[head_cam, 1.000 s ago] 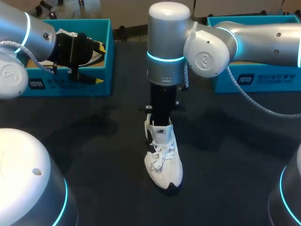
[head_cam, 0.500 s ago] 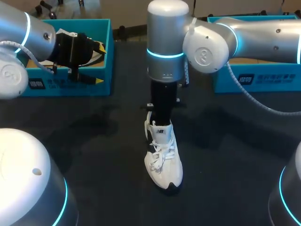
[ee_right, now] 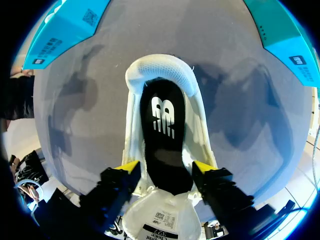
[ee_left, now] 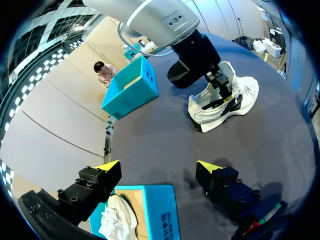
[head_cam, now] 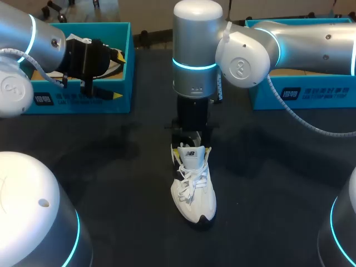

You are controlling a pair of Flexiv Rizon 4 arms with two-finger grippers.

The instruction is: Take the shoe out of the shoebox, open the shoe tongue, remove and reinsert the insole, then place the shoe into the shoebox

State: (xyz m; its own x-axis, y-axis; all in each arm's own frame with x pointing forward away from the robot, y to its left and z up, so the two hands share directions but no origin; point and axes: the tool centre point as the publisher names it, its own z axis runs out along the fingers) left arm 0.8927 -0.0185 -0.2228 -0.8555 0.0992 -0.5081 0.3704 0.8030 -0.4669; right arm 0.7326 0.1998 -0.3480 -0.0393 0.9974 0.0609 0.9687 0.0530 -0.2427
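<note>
A white lace-up shoe (head_cam: 193, 189) stands upright on the dark table (head_cam: 111, 167) at the centre of the head view. Its black-tipped toe points toward the lower edge and its heel toward the top. The laces (head_cam: 189, 181) lie loose and tangled over the front, and the tongue (head_cam: 192, 156) is pulled up. From the right wrist view the shoe's mouth gapes wide, showing a black insole (ee_right: 162, 145) with a white logo lying flat inside, ringed by a padded mesh heel collar.

The right gripper (head_cam: 188, 146) hangs straight down over the shoe's opening. Its yellow-tipped fingers (ee_right: 129, 167) are spread apart, one at each side of the mouth, grasping nothing.

The left gripper (head_cam: 118, 75) sits at the upper left of the head view, over the front wall of a teal shoebox (head_cam: 83, 103). Its fingers are released wide, holding nothing. A second white shoe (ee_left: 117, 220) lies inside that box. Another teal shoebox (head_cam: 300, 94) stands at the upper right.
</note>
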